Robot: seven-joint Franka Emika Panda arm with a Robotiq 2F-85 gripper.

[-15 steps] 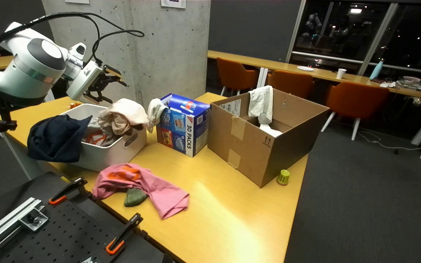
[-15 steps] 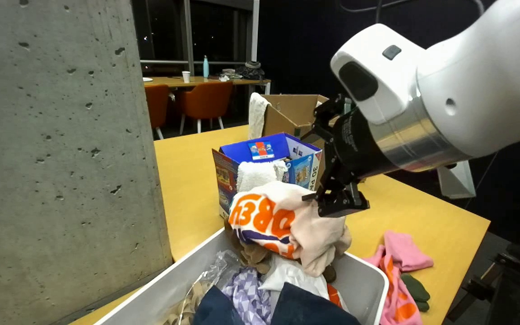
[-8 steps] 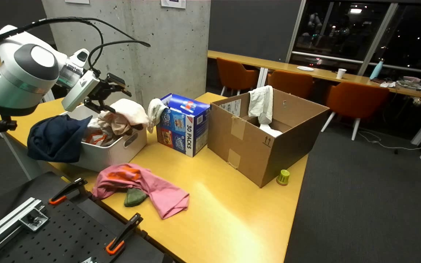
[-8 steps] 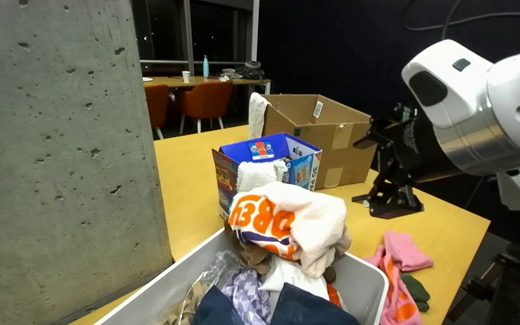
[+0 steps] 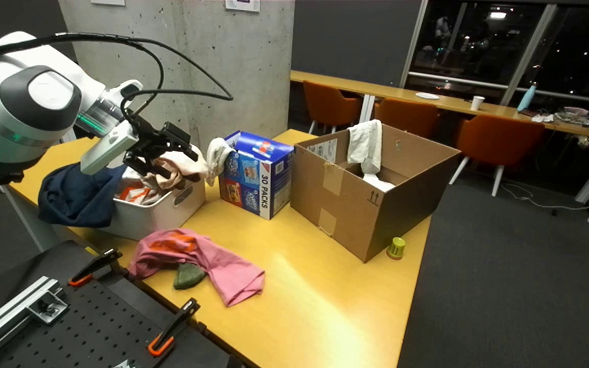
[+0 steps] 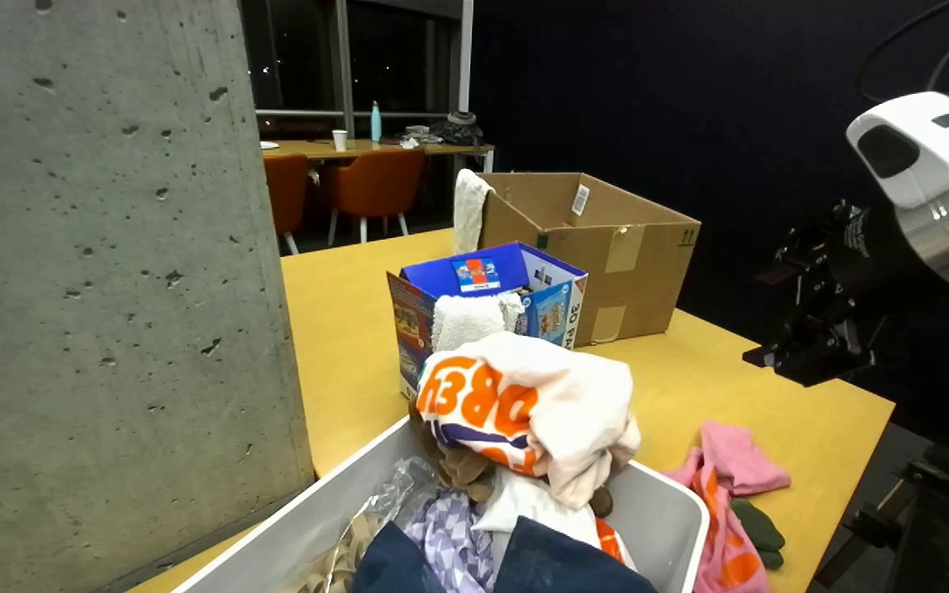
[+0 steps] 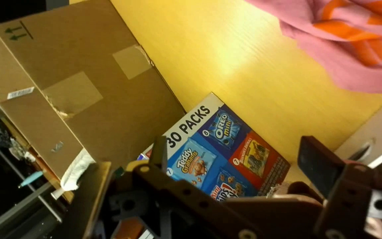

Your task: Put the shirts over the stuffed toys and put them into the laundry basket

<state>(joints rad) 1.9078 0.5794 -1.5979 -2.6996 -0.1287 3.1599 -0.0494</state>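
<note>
My gripper (image 5: 178,162) stands open with nothing between its fingers, in the air apart from the cream shirt in an exterior view (image 6: 759,317). The cream shirt (image 6: 573,395) with orange lettering is bunched on top of the laundry basket (image 6: 660,527) at its far end. Brown plush of one of the stuffed toys (image 6: 465,468) peeks out from under it. On the yellow table beside the basket lies the pink shirt (image 5: 235,278), spread and crumpled. A green stuffed toy (image 5: 189,276) sits partly under its edge. In the wrist view the pink shirt (image 7: 360,66) fills the upper right corner.
A dark blue garment (image 5: 80,199) hangs over the basket's rim. Behind the basket stand a blue snack carton (image 5: 253,174) with a white cloth (image 6: 470,321) and a big cardboard box (image 5: 345,204). A small green cup (image 5: 396,248) and black clamps (image 5: 177,322) are near the table edges.
In an exterior view my gripper has moved right, away from the cream shirt and toward the side where the pink shirt lies. It stays open. The shirts and toys have not moved.
</note>
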